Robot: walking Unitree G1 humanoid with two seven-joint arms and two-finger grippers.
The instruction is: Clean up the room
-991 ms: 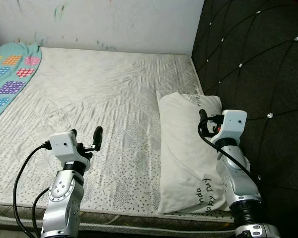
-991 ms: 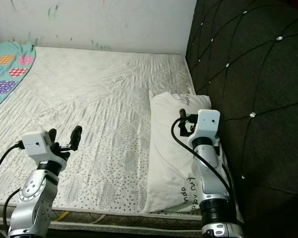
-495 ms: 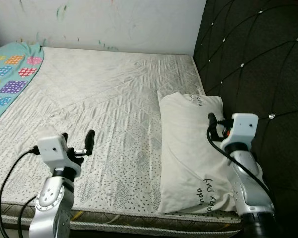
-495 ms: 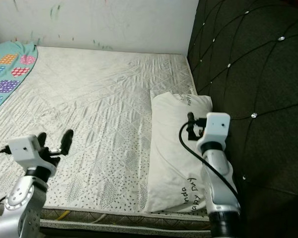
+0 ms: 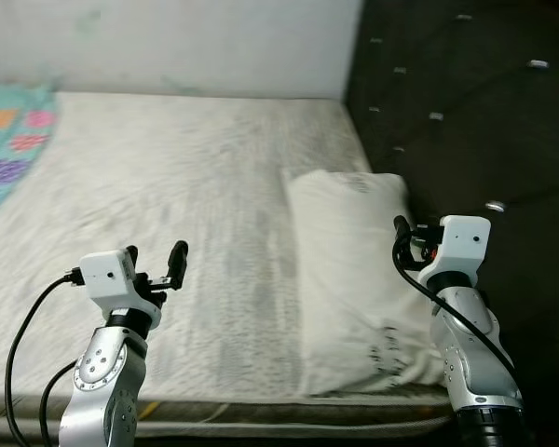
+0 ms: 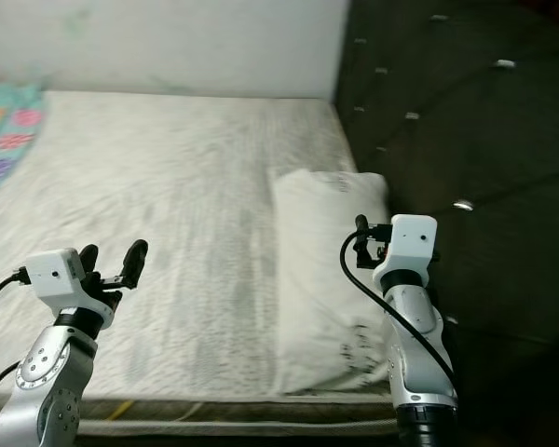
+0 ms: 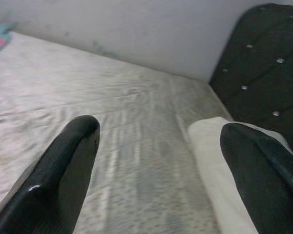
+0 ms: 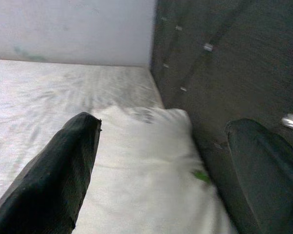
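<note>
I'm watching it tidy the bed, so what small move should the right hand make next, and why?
Probably lower the right hand onto the pillow. Its fingers are open and empty high above the pillow's headboard-side edge, and the pillow lies skewed on the mattress.

Dark handwriting on pillow (image 5: pixel 349 279) near both ends, too blurred to read. No other text, label or number legible.
</note>
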